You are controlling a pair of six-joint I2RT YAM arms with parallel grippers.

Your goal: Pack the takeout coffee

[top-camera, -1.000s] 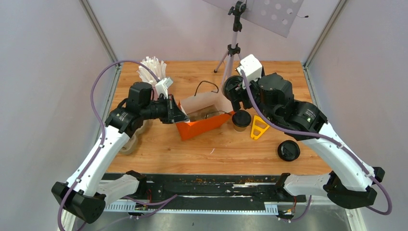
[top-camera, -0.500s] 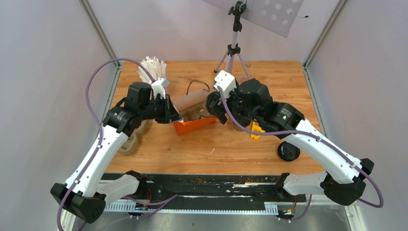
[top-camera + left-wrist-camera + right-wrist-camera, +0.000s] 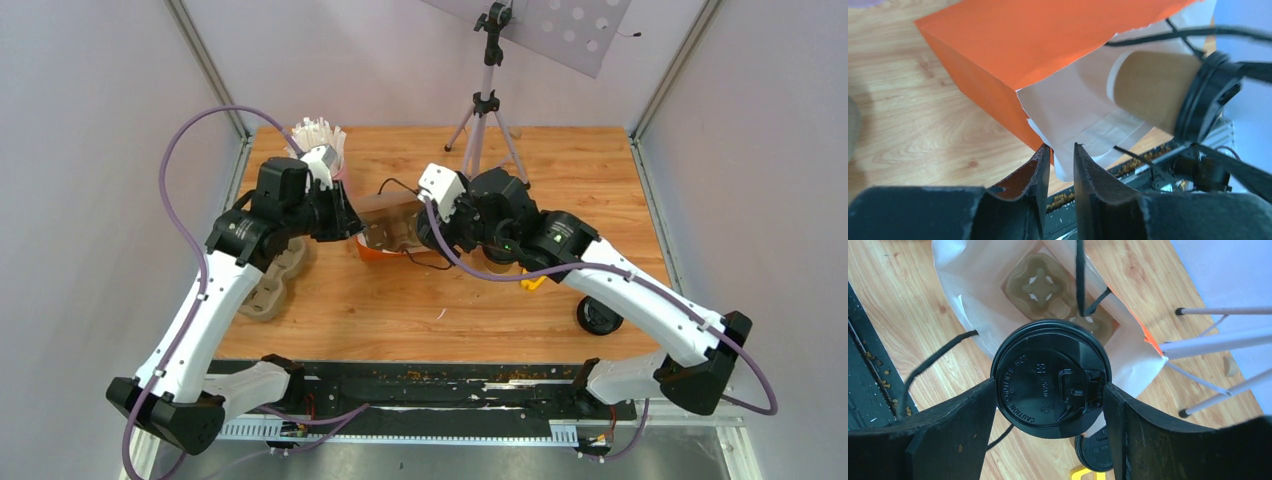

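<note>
Coffee (image 3: 1048, 375): clamped in right claw (image 3: 1049, 390) over open bag (image 3: 960, 305) | left claw (image 3: 1062, 156): narrow gap, at bag rim

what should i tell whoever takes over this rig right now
Right hand: shut on the lidded takeout coffee, held at the open bag's mouth.
Left hand: at the bag's rim, jaws narrowly parted; grip unclear.
Cup tray: lies at the bag's bottom.
Done: cup lidded and brought to the bag.
Left: lower it into a tray slot, release.

matt orange paper bag (image 3: 1013, 45), glossy black plastic lid (image 3: 1050, 380), grained wood table (image 3: 908, 125)
</note>
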